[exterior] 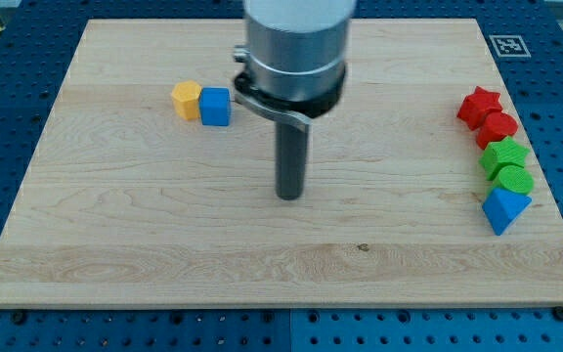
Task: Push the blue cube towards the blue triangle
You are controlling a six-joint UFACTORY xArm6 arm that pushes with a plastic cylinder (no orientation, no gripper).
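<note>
Look first at my tip: it rests on the wooden board near the middle, at the bottom of the dark rod that hangs from the grey cylinder at the view's top. There are no jaws on this arm, so you have nothing released or clenched to check — only the rod's blunt end touching the wood.

You will find the blue cube toward the view's upper left of my tip, apart from it, with bare wood between. Its left side touches a yellow block, which looks roughly six-sided; the two sit as a pair.

The blue triangle lies far over at the view's right edge of the board, slightly lower than my tip and well apart from the blue cube. So my tip stands between the two, closer to the cube.

Above the blue triangle you see a column of blocks running up the right side: a green round block touching it, then a green star-like block, then a red block and a red star at the top — each one pressed close to its neighbour.
</note>
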